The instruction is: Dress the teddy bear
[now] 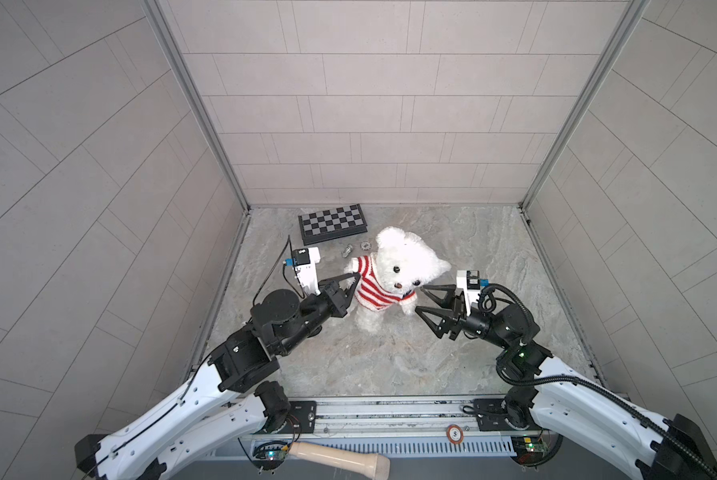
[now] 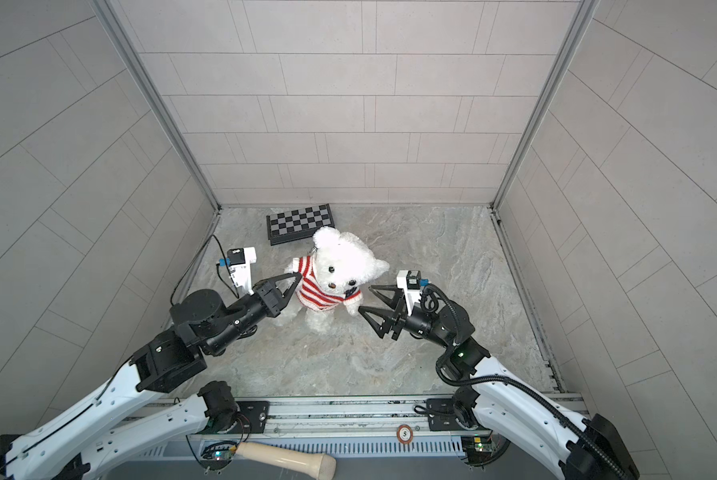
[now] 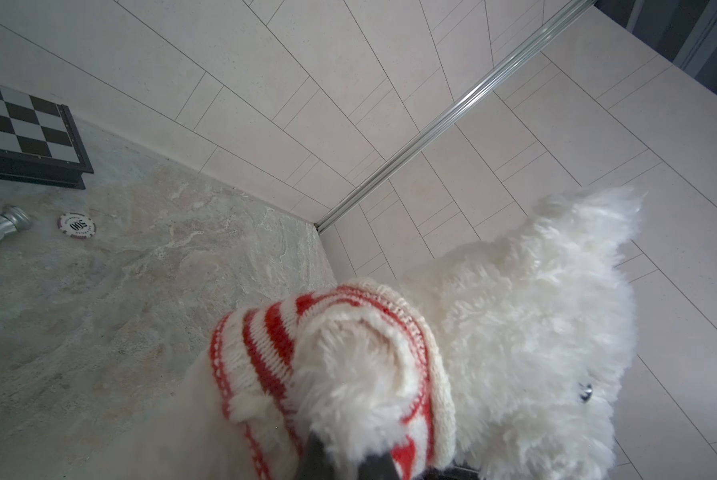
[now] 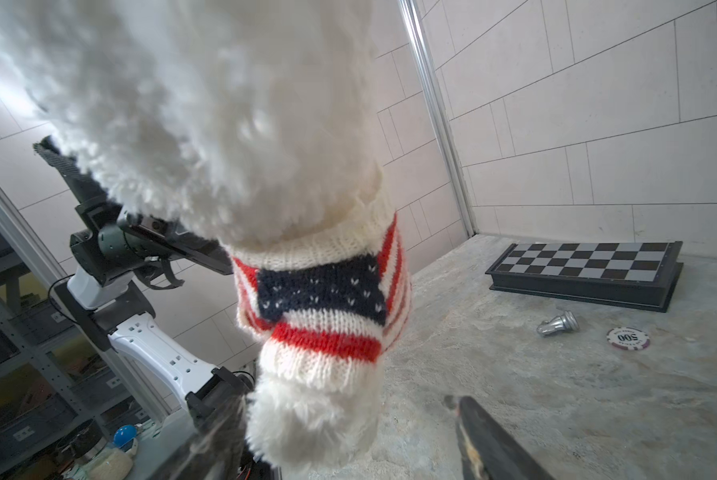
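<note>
At the near edge of the bench (image 1: 390,357), a pale wooden handle (image 1: 340,459) lay across the metal frame, with a round token (image 1: 454,434) on the rail to its right. Near the middle of the bench stood the teddy bear (image 1: 406,257), white and fluffy, upright between the two arms and wearing a red-and-white striped sweater (image 1: 369,289). The right wrist view showed a navy patch flecked with white (image 4: 319,291) on the knit. The left gripper (image 1: 354,281) was pressed together on the bear's paw where it poked out of the sleeve cuff; in the left wrist view the dark fingertips (image 3: 313,455) sat in the fur of that paw. On the other side, the right gripper (image 1: 421,298) had its jaws spread wide, and the bear's other paw lay between them without being pinched. Beyond the bear, toward the far edge, a silver chess piece (image 1: 347,249) lay on its side just beside a poker chip (image 1: 365,246). Farthest back, a folded chessboard (image 1: 332,222) lay close to the far edge, left of centre, in both top views.
</note>
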You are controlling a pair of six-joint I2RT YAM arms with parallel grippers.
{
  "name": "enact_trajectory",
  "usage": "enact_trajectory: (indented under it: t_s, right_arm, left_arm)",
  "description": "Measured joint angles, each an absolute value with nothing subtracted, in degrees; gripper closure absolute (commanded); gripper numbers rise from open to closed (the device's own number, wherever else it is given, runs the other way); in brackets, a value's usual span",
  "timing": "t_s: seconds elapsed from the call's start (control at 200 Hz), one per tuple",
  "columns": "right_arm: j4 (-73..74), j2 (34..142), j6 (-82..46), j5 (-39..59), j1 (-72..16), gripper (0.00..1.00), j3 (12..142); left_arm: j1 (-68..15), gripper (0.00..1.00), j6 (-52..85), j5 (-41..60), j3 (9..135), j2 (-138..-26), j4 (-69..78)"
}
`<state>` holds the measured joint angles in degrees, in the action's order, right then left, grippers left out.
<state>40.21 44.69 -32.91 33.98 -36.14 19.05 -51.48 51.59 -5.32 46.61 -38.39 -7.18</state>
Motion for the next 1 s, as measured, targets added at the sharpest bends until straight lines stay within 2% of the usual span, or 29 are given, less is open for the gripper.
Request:
enact_trajectory:
  t_s: [0.18, 0.426, 0.471, 0.541, 0.601, 0.746, 0.891, 1.001]
  right_arm:
    - [45.6, 45.8, -31.7, 32.0, -39.7, 0.22, 18.0]
    - [50.0, 40.4, -23.6, 26.0, -45.6, 0.3, 8.3]
    - [49.6, 40.1, -21.7, 25.1, -45.7, 0.35, 7.9]
    - [49.6, 40.4, -18.5, 22.7, -45.8, 0.52, 8.0]
    - [50.3, 41.7, -15.3, 20.4, -45.8, 0.58, 8.0]
    - [54.8, 47.8, -10.4, 16.8, -45.9, 0.6, 8.7]
    - [63.0, 56.6, -7.6, 15.6, -46.4, 0.56, 10.9]
    - [70.5, 62.6, -6.8, 15.9, -46.5, 0.57, 13.1]
  left_arm:
    - [-51.4, 1.0, 56.2, -6.1, 43.3, -37.9, -3.8]
    - [-51.1, 1.0, 62.8, -10.2, 36.9, -32.6, 4.3]
    - [-51.1, 1.0, 63.7, -10.7, 36.3, -32.2, 5.3]
    - [-51.0, 1.0, 65.0, -10.8, 36.3, -32.2, 6.9]
    - [-51.0, 1.0, 65.8, -10.8, 36.2, -32.4, 8.4]
    - [-51.0, 1.0, 67.6, -10.6, 36.0, -32.7, 10.7]
    - [-50.6, 1.0, 69.5, -9.6, 36.0, -33.6, 12.5]
    - [-50.6, 1.0, 70.3, -9.0, 35.4, -33.9, 13.4]
